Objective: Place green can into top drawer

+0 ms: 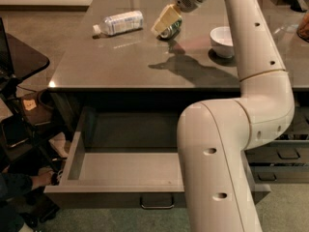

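The green can (pixel 172 31) rests on the grey tabletop (pixel 130 62) toward the back, mostly hidden behind my gripper. My gripper (pixel 165 21), with its pale cream tip, hangs right over the can on its near-left side; I cannot tell whether it touches the can. The top drawer (pixel 82 151) is pulled wide open below the table's front edge. Its inside looks bare, and its curved metal handle (pixel 157 203) is on the front. My arm's large white body (pixel 217 163) covers the drawer's right part.
A clear plastic bottle (pixel 119 22) with a white label lies on its side left of the can. A white bowl (pixel 223 40) stands to the right. Dark drawers (pixel 282 153) are at the lower right. A black stand (pixel 19 62) and clutter are at the left.
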Robot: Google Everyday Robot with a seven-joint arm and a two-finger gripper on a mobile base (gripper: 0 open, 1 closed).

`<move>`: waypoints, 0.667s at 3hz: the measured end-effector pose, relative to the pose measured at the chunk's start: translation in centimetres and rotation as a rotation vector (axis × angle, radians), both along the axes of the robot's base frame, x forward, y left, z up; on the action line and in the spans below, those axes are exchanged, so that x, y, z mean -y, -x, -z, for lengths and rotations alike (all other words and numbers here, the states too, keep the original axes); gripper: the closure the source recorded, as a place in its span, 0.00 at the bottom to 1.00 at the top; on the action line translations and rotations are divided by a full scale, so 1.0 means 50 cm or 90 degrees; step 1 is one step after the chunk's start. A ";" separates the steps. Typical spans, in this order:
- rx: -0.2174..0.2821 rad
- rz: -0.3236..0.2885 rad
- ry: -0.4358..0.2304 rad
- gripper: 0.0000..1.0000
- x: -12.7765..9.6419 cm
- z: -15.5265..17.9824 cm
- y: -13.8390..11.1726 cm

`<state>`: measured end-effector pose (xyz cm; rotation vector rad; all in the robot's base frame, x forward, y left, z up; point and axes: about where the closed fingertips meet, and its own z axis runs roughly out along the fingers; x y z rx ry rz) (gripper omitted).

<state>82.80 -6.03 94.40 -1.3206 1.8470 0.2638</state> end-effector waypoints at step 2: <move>0.047 0.152 -0.078 0.00 0.074 0.016 -0.118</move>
